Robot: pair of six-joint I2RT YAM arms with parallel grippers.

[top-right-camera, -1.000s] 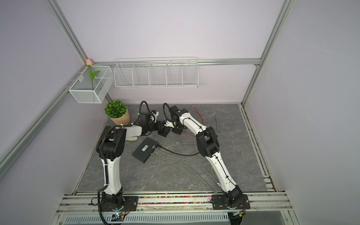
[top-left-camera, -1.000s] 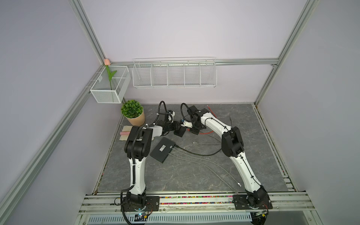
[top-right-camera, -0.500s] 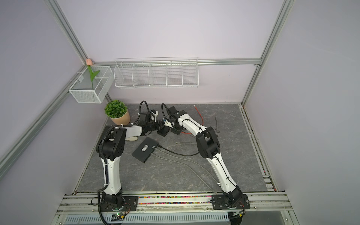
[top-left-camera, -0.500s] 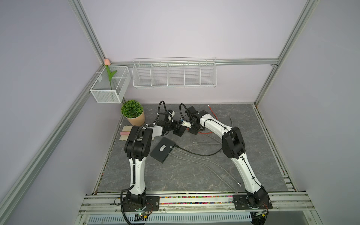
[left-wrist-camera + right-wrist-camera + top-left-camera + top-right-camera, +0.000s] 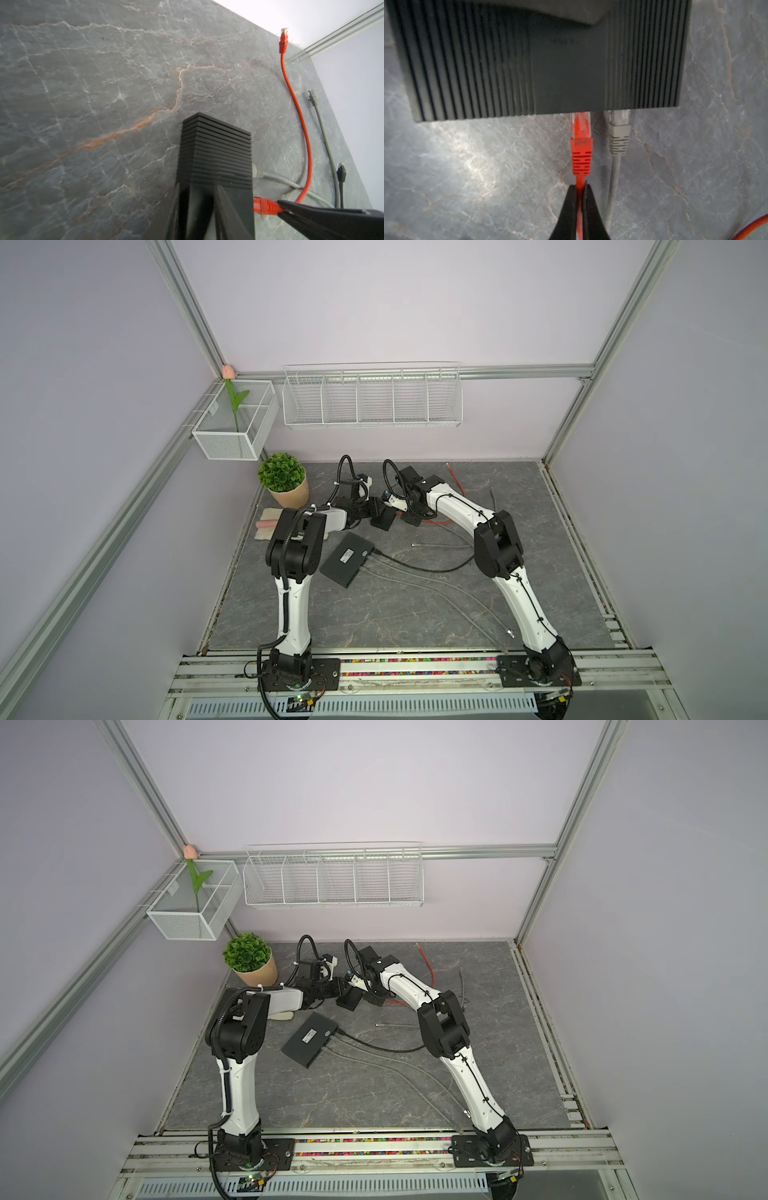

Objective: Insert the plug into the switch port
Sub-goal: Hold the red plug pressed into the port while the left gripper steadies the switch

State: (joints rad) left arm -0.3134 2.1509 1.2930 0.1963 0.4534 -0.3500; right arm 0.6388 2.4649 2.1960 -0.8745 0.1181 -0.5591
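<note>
A small black ribbed switch (image 5: 529, 62) lies on the grey stone table at the back centre; both top views show it (image 5: 382, 517) (image 5: 349, 997). My left gripper (image 5: 200, 188) is shut on the switch body from one end. My right gripper (image 5: 580, 187) is shut on the red cable just behind the red plug (image 5: 581, 141). The plug's clear tip sits at the mouth of a port on the switch's edge, partly inside. A grey plug (image 5: 618, 133) is seated in the port beside it. The port openings themselves are hidden.
A second, flat black box (image 5: 349, 559) with black and grey cables lies nearer the front. The red cable's free end (image 5: 283, 41), a loose grey plug (image 5: 311, 97) and a black plug (image 5: 341, 172) lie to the right. A potted plant (image 5: 284, 481) stands back left.
My right gripper has edged a little to the left, towards the switch, with the red cable. The left gripper has stayed on the switch.
</note>
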